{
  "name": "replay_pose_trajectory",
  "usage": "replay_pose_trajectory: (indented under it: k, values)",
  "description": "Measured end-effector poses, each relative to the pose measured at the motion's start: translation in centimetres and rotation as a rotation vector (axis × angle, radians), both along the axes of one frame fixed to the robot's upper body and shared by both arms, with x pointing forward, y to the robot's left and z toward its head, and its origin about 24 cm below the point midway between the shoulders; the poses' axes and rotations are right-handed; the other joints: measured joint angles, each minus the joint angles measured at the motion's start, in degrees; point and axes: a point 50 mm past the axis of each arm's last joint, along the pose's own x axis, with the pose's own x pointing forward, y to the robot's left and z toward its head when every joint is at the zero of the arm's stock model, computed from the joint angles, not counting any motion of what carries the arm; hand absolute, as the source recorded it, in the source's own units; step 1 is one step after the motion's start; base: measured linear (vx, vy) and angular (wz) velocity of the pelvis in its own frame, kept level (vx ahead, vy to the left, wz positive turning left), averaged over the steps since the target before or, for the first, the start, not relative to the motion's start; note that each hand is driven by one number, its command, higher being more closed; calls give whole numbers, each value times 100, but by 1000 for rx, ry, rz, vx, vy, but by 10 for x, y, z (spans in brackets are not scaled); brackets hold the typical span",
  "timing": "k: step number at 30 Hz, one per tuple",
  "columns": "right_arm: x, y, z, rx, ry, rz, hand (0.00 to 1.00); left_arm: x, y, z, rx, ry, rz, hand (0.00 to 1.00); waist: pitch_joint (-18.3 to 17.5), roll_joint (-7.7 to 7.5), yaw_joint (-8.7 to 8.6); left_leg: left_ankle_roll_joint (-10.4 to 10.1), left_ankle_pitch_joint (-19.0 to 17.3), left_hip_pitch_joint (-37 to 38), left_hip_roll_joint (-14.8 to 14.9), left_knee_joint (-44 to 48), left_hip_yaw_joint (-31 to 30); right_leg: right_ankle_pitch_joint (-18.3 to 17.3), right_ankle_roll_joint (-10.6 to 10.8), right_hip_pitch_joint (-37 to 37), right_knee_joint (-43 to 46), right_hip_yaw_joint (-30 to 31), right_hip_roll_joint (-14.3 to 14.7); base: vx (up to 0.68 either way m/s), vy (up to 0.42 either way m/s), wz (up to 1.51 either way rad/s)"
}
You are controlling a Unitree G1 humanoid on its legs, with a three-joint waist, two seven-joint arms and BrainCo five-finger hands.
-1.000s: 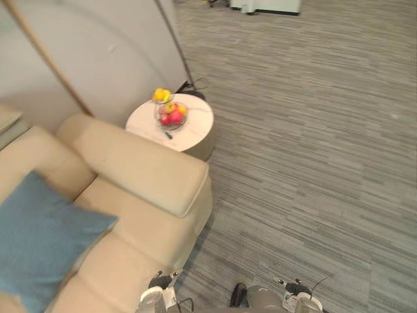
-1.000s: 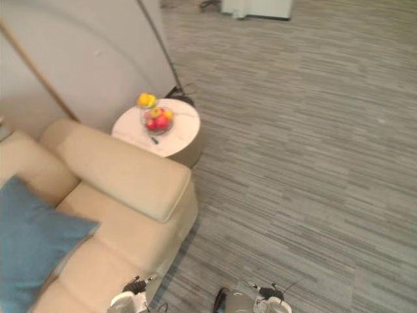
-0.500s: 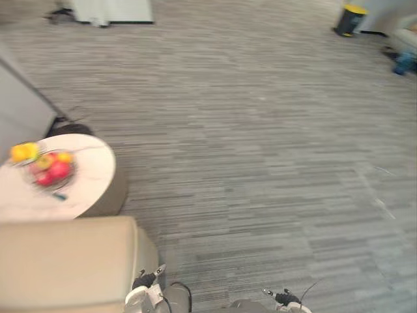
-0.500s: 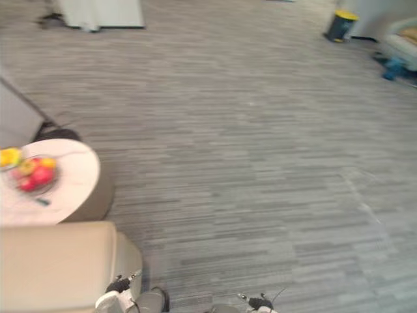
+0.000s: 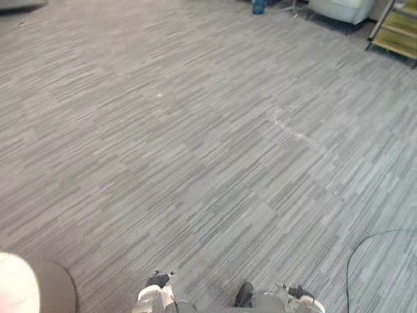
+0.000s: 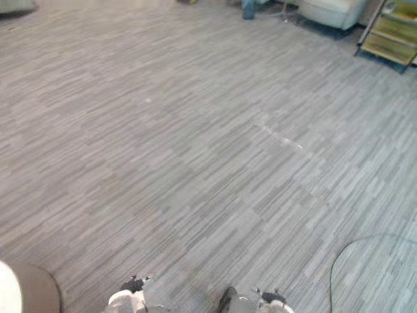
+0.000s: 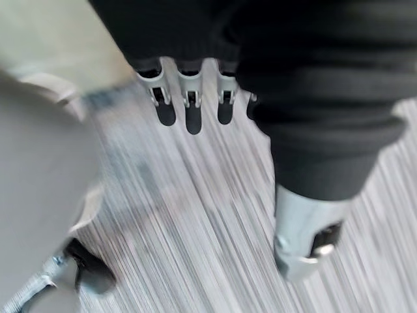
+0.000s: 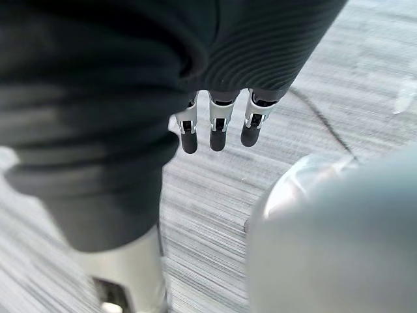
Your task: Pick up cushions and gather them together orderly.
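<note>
Left wrist view: left hand slack-fingered, empty; right hand likewise (above open carpet). Likely no cushions gathered yet.

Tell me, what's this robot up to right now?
Nothing is being handled at the moment. The left hand and the right hand both hang empty with relaxed fingers above the grey carpet. The head camera looks down at open floor, with the edge of a round side table at the lower left and a light armchair far off. It is probably between cushions.
</note>
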Motion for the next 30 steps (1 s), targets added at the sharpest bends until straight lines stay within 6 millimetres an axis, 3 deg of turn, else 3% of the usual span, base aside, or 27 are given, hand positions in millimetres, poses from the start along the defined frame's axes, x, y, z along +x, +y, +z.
replay_pose_trajectory:
  k: [1, 3, 5, 6, 7, 8, 9, 10, 12, 13, 15, 18, 19, 21, 22, 23, 25, 27, 28, 30]
  values:
    - [-1, 4, -1, 13, 1, -15, 0, 4, 0, 2, 8, -17, -14, 0, 16, -28, 0, 5, -304, -371, -85, -125, -38, -43, 28, 154, -79, 125, 0, 234, 22, -54]
    - [-1, 4, -1, 13, -3, -32, 0, 7, -2, 4, 12, -34, -27, 0, 20, -30, 40, -7, -419, -711, -279, -1182, -47, -116, 145, 282, -143, 388, -7, 254, 73, -73]
    - [3, 4, 1, 13, -26, -42, 0, 8, -3, 6, 9, -48, -23, 0, 1, -3, 138, -28, -327, -810, -561, -2781, -435, -235, 308, 353, -141, 747, 25, 331, 205, -103]
    - [4, 5, 1, 15, -29, -39, 0, 6, -4, 5, 7, -47, -17, 0, -19, 13, 234, -11, 6, -808, -655, -3282, -780, -307, 414, 369, -135, 990, 89, 460, 269, -130]
    - [3, 9, 0, 25, -21, -34, 0, 2, 1, 4, 16, -35, -8, 0, -154, -64, 274, 130, 96, -761, -768, -3169, -809, -405, 558, 380, -113, 1293, 37, 425, 213, -113]
    - [2, 16, -1, 39, -17, -26, 0, -1, 6, 4, 32, -25, -3, 0, -255, -200, 241, 142, -69, -723, -828, -3165, -666, -452, 623, 377, -109, 1401, -71, 494, 183, -93]
    - [-5, 20, -3, 48, -5, -24, 0, -1, 9, 4, 38, -18, 3, 0, -346, -345, 213, 118, -263, -627, -908, -3163, -470, -452, 755, 264, 220, 1553, -206, 480, 171, -80]
    - [-3, 23, -1, 51, -20, -7, 0, -1, 10, 3, 39, -11, 1, 0, -365, -422, 240, 223, -401, -419, -958, -3238, -217, -452, 826, -72, 1018, 1687, -387, 459, 185, -87]
    - [4, 22, 1, 47, -50, 3, 0, -1, 10, 2, 38, 3, -5, 0, -263, -426, 212, 266, -536, 131, -1044, -3483, 21, -229, 1089, -671, 2571, 1720, -652, 363, 172, -70]
    - [7, 19, 2, 40, -59, 4, 0, -3, 9, 1, 32, 16, -9, 0, -221, -360, 157, 260, -590, 533, -1034, -3677, 92, -217, 1073, -845, 3151, 1572, -701, 403, 152, -46]
    - [10, 18, 4, 36, -78, 5, 0, -4, 5, -1, 27, 25, -29, 0, -195, -308, 56, 240, -599, 1198, -990, -4172, 181, -301, 922, -1089, 3352, 920, -750, 457, 85, -17]
    - [17, 15, 6, 37, -104, -24, 0, -2, -2, -1, 19, 27, -53, 0, -168, -259, -67, 217, -587, 1663, -855, -4636, 295, -343, 615, -1577, 2246, 132, -643, 437, -23, -6]
    - [19, 11, 8, 31, -114, -43, 0, -2, -4, -2, 17, 31, -68, 0, -132, -203, -105, 217, -587, 1784, -782, -4747, 283, -161, 542, -1775, 1718, 118, -528, 550, -124, 7]
    - [15, 7, 6, 27, -100, -65, 0, -3, -4, -2, 21, 38, -86, 0, -86, -199, -123, 216, -588, 2009, -745, -4773, 192, 675, 474, -1860, 563, 284, -349, 515, -175, 15]
    - [5, 8, 2, 42, -71, -99, 0, -4, -1, -2, 30, 42, -84, 0, -91, -301, -125, 151, -617, 2231, -810, -4751, 34, 1471, 165, -1805, 91, 429, -337, 592, -239, -10]
    - [9, -1, 5, 31, -88, -121, 0, -6, -5, -4, 14, 50, -70, 0, -76, -49, -119, -22, -621, 2386, -588, -4614, -134, 1351, 43, -1749, 411, 436, -141, 701, -284, -27]
    - [15, -4, 7, 23, -103, -118, 0, -11, -9, -6, -7, 57, -42, 0, -104, 78, -118, -393, -329, 2215, -460, -3877, -377, 868, 5, -1649, 559, 479, 16, 616, -277, -45]
    - [16, -4, 8, 21, -109, -118, 0, -9, -10, -4, -20, 41, -4, 0, -50, 207, -137, -559, 356, 1356, -189, -1848, -721, 555, -44, -1288, 462, 571, 256, 585, -225, -37]
    - [18, -3, 8, 23, -111, -117, 0, -6, -9, -3, -17, 28, 0, 0, 8, 205, -71, -610, 582, 796, -22, -625, -865, 465, -123, -939, 265, 648, 427, 416, -73, -39]
    - [19, 3, 7, 30, -105, -86, 0, 1, -3, 2, 4, -7, -4, 0, 144, 118, -21, -352, 122, 150, 1, 408, -840, 326, -170, -161, -132, 804, 554, 505, -81, -48]
